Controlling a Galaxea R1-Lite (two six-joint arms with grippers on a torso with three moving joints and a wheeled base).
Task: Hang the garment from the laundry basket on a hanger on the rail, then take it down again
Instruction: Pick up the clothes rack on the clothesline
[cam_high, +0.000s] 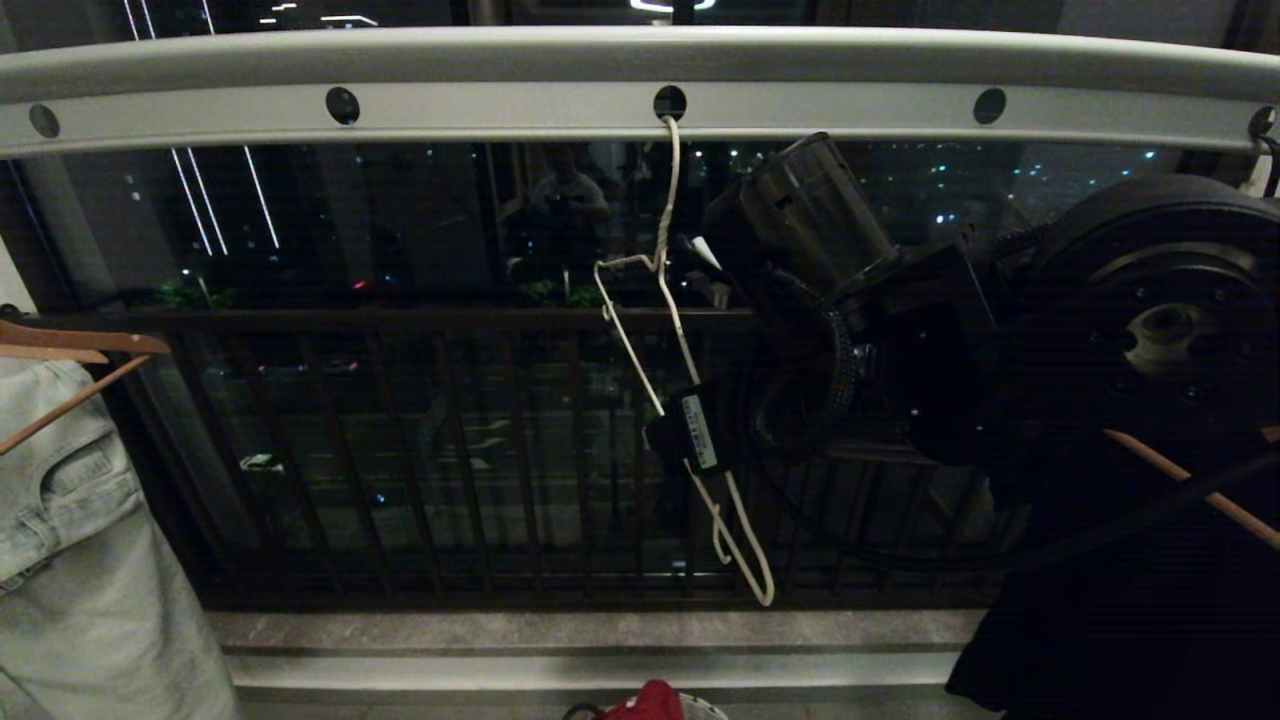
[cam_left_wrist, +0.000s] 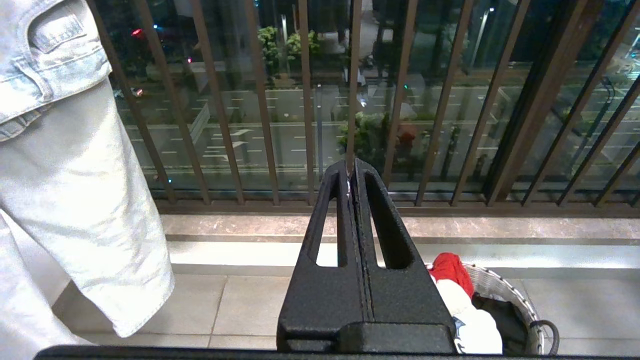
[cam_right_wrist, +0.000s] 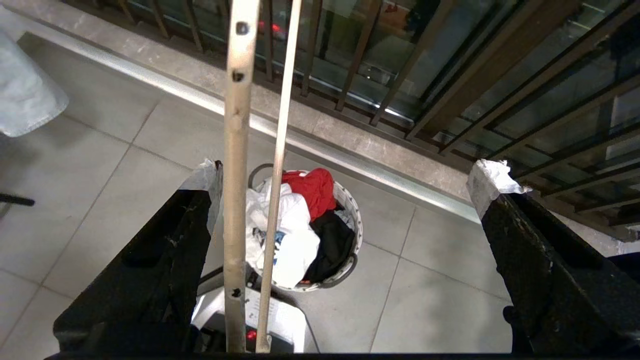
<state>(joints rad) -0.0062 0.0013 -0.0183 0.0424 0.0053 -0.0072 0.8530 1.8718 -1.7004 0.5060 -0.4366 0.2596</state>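
We see the garment (cam_right_wrist: 292, 245), white with a blue print, crumpled in the laundry basket (cam_right_wrist: 350, 200) on the tiled floor (cam_right_wrist: 125, 150) at frame centre. The hanger (cam_high: 665, 330) dangles from the rail (cam_high: 500, 105). Right tool (cam_right_wrist: 345, 185) spread around its wires; left tool (cam_left_wrist: 352, 175) pressed together.

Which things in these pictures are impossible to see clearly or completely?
- Laundry basket: head view, cut off by the bottom edge.
- Garment: right wrist view, its print is crumpled and crossed by the hanger.
- Right pincer: head view, its own dark arm hides its tips.
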